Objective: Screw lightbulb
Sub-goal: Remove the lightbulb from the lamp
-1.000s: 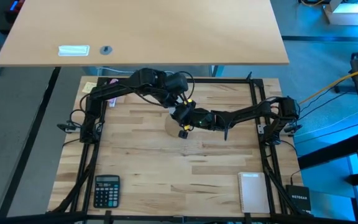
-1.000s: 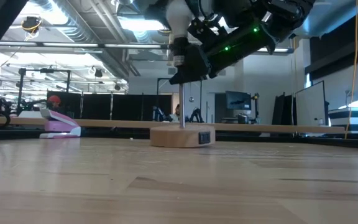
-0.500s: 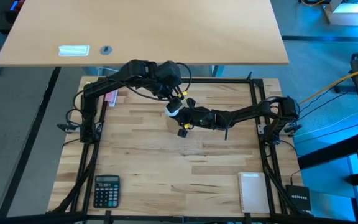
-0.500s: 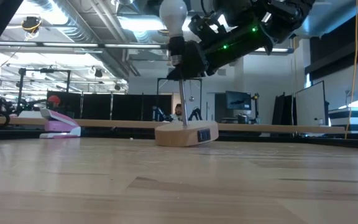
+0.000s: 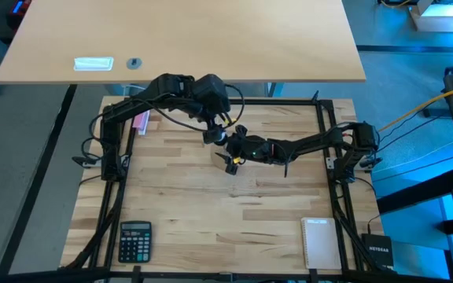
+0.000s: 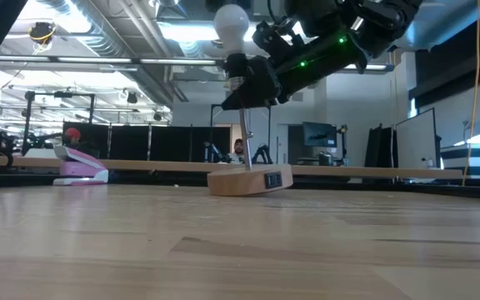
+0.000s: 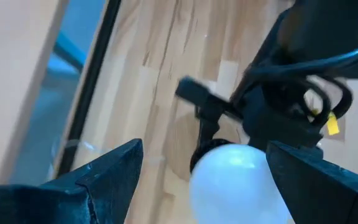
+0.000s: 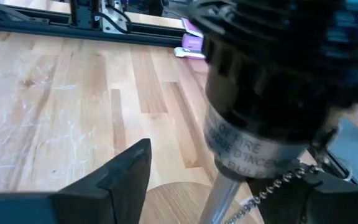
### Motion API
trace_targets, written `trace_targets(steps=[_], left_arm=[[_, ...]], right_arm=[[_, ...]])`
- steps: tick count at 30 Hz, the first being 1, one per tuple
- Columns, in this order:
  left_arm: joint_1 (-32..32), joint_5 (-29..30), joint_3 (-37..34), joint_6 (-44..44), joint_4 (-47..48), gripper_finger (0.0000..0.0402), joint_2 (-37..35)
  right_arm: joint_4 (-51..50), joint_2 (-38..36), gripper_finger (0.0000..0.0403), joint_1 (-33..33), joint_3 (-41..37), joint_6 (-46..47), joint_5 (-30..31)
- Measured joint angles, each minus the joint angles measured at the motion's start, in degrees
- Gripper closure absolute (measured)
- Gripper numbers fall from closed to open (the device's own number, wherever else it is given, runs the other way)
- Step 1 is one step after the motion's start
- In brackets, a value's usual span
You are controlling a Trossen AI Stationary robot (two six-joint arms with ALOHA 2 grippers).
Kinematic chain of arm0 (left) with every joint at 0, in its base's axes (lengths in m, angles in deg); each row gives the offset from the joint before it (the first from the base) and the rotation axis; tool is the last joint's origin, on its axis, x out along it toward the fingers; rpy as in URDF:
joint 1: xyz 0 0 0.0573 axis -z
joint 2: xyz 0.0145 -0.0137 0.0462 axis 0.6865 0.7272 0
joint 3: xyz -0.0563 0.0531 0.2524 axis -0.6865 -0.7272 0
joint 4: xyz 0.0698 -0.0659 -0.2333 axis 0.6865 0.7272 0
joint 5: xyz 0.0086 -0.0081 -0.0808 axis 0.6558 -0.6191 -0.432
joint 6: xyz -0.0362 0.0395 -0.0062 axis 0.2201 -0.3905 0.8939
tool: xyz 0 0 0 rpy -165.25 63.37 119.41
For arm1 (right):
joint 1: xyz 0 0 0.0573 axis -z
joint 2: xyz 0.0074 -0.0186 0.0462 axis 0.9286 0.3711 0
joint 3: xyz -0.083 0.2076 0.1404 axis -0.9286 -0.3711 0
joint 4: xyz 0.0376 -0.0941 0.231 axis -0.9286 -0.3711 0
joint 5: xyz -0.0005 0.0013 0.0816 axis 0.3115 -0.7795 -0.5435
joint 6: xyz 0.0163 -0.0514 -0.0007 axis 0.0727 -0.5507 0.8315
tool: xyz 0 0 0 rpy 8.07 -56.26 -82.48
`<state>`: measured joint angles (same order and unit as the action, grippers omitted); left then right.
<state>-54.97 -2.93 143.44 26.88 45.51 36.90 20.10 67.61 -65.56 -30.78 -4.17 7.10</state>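
The white lightbulb (image 6: 232, 21) sits upright in the black socket (image 6: 238, 71) of a small lamp. The lamp has a thin stem and a round wooden disc base (image 6: 248, 181). It stands tilted, with one edge of the disc on the table. My left gripper (image 7: 205, 148) is open above the lightbulb (image 7: 238, 183), one finger on each side and clear of it. My right gripper (image 8: 229, 165) is open and reaches in level from the table's right, its fingers standing on either side of the socket (image 8: 266, 93). My right gripper has one finger (image 8: 120, 171) clearly apart from the socket, with bare table showing between them. The other finger (image 8: 328, 193) lies close beside the socket's lower part. I cannot tell whether it touches.
A calculator (image 5: 135, 240) lies at the near left and a white pad (image 5: 318, 242) at the near right. A pink object (image 5: 141, 122) sits at the far left. Black frame rails (image 5: 333, 196) run along the table's sides.
My left gripper has risen off the lightbulb, rolling its wrist, so the bulb now shows bare. The lamp has tipped: its disc lay flat before and now has one side lifted.
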Motion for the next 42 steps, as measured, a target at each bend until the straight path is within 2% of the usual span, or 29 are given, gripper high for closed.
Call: trace_targets(steps=[5,10,14,19,22,29,38,42], left_arm=[[0.0,0.0,-0.2,-4.7,-8.1,0.007,-0.1],[0.7,0.0,-0.3,-4.9,-12.0,0.007,-0.1],[2.7,-0.4,0.0,-9.7,-8.3,0.007,-0.1],[4.4,-0.1,-0.1,-15.4,2.9,0.007,-0.3],[4.9,2.8,0.0,-18.2,3.7,0.007,-0.1],[4.5,3.1,-1.0,-23.4,1.1,0.007,0.4],[4.3,3.2,-6.1,-20.8,0.0,0.0071,0.6],[4.3,3.2,-6.2,-14.1,-0.8,0.0099,0.6]], right_arm=[[0.0,0.0,0.0153,0.0,0.0,0.0,0.0],[0.0,0.0,0.0153,0.0,0.0,0.0,0.0],[-0.8,0.0,0.0152,0.0,0.0,0.0,0.0],[-1.8,0.0,0.0152,0.0,0.0,0.0,0.0],[-1.8,0.0,0.0152,0.0,0.0,0.0,0.0],[-1.8,0.0,0.0152,0.0,0.0,0.0,0.0],[-2.1,-0.1,0.0152,0.0,0.0,0.0,0.0],[-2.1,-0.1,0.0152,0.0,0.0,0.0,0.0]])
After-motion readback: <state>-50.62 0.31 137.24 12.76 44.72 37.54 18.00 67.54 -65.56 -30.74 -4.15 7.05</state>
